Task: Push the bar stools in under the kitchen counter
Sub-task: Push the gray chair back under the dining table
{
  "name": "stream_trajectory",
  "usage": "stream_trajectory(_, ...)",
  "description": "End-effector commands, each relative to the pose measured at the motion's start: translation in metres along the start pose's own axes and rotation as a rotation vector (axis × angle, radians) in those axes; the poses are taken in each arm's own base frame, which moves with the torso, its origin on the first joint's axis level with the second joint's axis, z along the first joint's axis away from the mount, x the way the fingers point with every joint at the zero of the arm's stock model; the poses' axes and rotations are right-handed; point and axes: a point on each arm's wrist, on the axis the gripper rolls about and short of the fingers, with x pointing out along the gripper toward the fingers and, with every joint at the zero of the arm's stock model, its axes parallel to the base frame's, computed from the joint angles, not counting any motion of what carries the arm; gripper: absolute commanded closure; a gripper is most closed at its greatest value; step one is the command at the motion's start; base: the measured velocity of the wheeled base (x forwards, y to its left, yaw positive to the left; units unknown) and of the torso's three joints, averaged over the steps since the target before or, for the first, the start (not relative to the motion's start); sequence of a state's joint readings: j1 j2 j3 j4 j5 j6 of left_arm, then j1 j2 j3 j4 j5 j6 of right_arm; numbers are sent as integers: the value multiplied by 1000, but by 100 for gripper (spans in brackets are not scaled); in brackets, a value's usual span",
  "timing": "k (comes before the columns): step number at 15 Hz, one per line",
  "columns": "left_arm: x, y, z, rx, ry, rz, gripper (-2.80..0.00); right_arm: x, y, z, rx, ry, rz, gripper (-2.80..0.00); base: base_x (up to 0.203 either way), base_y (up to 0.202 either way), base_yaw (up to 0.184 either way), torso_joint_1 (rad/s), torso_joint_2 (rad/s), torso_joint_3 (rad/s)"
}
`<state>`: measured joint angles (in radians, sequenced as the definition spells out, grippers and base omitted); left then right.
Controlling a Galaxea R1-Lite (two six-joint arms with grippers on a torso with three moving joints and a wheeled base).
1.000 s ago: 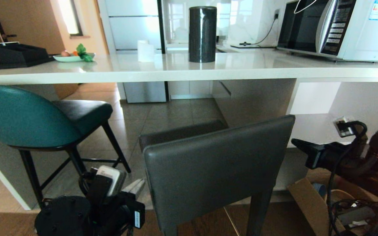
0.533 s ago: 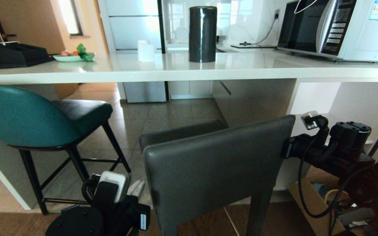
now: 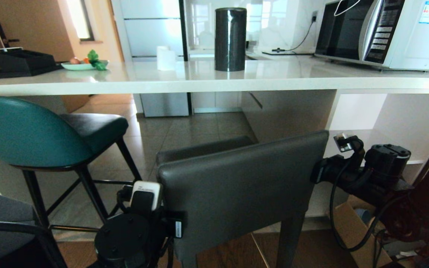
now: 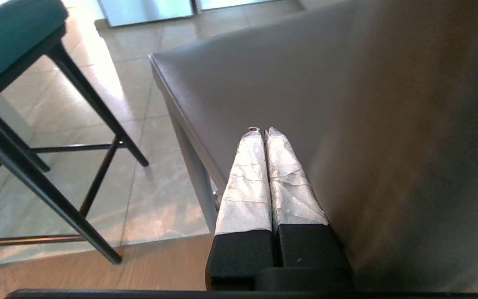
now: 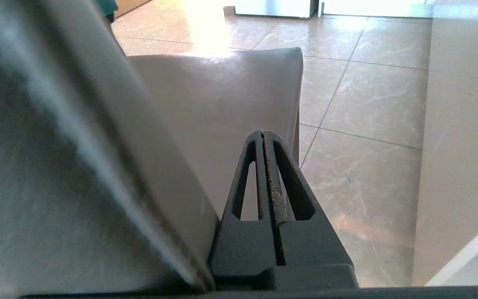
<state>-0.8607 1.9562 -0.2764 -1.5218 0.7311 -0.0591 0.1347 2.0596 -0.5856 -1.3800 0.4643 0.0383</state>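
The dark grey stool [image 3: 237, 190] hides both claws' fingers in the head view, and its legs run off the lower edge. The teal stool [image 3: 24, 130] is cut by the left edge. The microwave [image 3: 385, 31] is cropped at top and right. In the right wrist view the stool's back [image 5: 56, 166] is blurred.

The right gripper [image 5: 264, 135] has its two dark jaws pressed together, with nothing between them. It sits right beside the edge of the grey stool's back [image 5: 56, 166], which fills one whole side of the view and looks blurry. The gripper's base seems to touch that edge. Past the tips is the stool's grey seat [image 5: 222, 104]. Behind it lies a shiny tiled floor [image 5: 367, 104] with bright light on it. A white panel [image 5: 463, 145] stands on the other side.
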Motion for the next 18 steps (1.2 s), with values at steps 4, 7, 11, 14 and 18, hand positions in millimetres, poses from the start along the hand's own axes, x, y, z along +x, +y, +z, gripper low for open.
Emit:
stream_trajectory(4, 34, 22, -17, 14, 51, 100, 0, -8, 27, -10, -13, -11, 79, 0, 0, 0, 0, 0, 0, 0)
stream_trajectory(7, 44, 21, -25, 22, 69, 113, 0, -7, 31, -13, -10, 0, 91, 0, 0, 0, 0, 0, 0, 0)
stream_trajectory(11, 64, 31, -29, 10, 71, 148, 0, -14, 36, -13, -8, 9, 96, 0, 0, 0, 0, 0, 0, 0)
stream_trajectory(14, 44, 17, -30, 33, 84, 80, 0, -10, 31, -19, 2, 24, 88, 0, 0, 0, 0, 0, 0, 0)
stream_trajectory(18, 16, -4, -30, 59, 86, -32, 0, -9, 24, -27, 14, 44, 67, 0, 0, 0, 0, 0, 0, 0)
